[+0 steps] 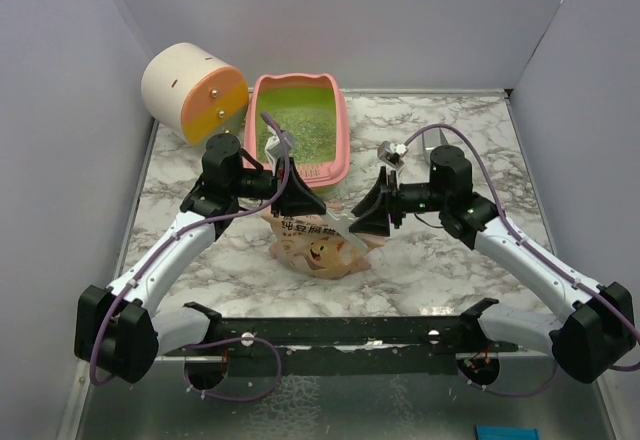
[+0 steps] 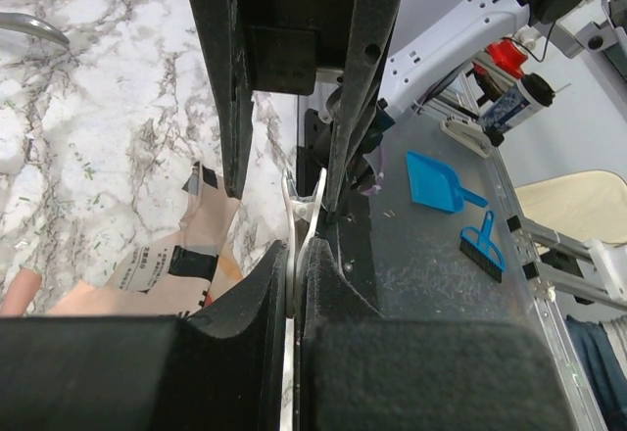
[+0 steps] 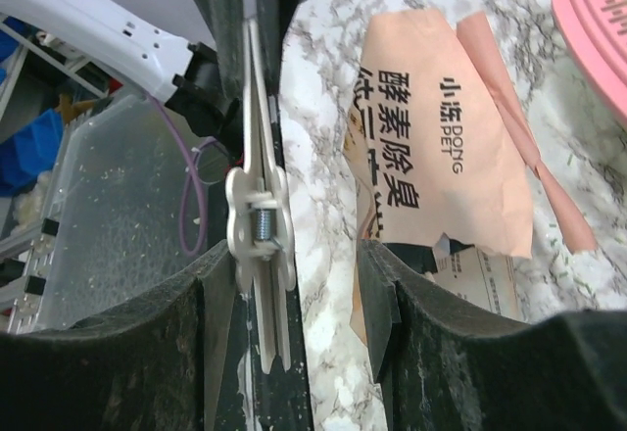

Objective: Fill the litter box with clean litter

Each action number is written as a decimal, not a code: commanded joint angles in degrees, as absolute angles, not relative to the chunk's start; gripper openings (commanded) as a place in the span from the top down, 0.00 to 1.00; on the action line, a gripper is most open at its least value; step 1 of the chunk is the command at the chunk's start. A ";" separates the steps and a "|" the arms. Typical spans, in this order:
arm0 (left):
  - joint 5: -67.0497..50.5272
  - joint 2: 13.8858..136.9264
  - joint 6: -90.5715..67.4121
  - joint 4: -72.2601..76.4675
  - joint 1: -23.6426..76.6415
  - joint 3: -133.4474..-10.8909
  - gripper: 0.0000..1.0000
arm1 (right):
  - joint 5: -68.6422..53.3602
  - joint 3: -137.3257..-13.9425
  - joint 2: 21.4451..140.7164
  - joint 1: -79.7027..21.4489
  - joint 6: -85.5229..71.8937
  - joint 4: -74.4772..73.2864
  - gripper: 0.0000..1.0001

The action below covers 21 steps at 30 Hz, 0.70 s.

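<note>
Litter box [image 1: 341,132] at the far middle of the marble table [image 1: 470,150], long axis running away from the arms, slotted ledge at the near end. Clean litter [image 1: 300,120] lies inside as a loose greenish layer over most of the floor. Grey-white block seen at the box's near left rim is the left arm's wrist camera. Cream-and-orange cylinder [image 1: 193,92] on its side just left of the box, at the far left corner. Tan printed pouch [image 1: 320,250] lies flat on the table near the box's near end but apart from it, cartoon face up; in the right wrist view the pouch [image 3: 441,137] shows dark printed characters and a loose torn strip along one edge. Both arms reach in over the pouch, fingertips nearly meeting. Left gripper [image 1: 318,208] is clamped tight on a thin white spring clip [image 2: 304,206]; in its own wrist view, the left gripper [image 2: 294,255] has the clip's flat tail pinched between the pads. Right gripper [image 1: 352,225] has its fingers spread wide; in the right wrist view the clip [image 3: 260,225] sits against one finger, the other finger well apart from it, so the right gripper [image 3: 294,250] grips nothing. Past the table's near edge, a blue dustpan [image 2: 436,181] and a blue brush [image 2: 482,245] lie on a dark surface.
</note>
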State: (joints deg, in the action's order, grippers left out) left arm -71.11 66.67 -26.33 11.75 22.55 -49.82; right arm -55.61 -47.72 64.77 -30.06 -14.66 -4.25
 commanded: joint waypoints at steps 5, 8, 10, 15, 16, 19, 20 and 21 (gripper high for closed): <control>-73.68 66.13 -26.39 14.00 23.18 -48.69 1.00 | -62.26 -49.87 65.93 -30.41 -16.68 2.56 0.59; -73.55 66.26 -26.43 14.00 23.21 -48.95 1.00 | -63.78 -49.82 66.46 -30.48 -17.43 3.30 0.74; -73.40 66.27 -26.48 13.98 23.20 -49.12 1.00 | -64.74 -49.63 66.62 -30.50 -17.47 3.33 0.82; -67.38 65.86 -20.45 6.32 23.20 -51.18 0.68 | -61.57 -50.06 65.14 -30.59 -14.20 -1.05 0.99; -64.07 65.71 -15.93 -0.13 23.16 -52.77 0.63 | -59.76 -50.75 64.55 -30.59 -12.27 -3.31 0.99; -50.43 64.50 -7.59 -14.66 23.20 -56.04 0.44 | -47.87 -54.41 62.54 -30.54 -5.47 -12.76 0.99; -45.58 63.66 -5.94 -16.97 23.20 -56.22 0.39 | -43.19 -56.20 62.23 -30.58 -2.71 -16.57 0.99; -40.95 62.78 -4.53 -18.64 23.20 -55.95 0.34 | -39.57 -57.83 62.17 -30.59 -0.04 -19.77 0.99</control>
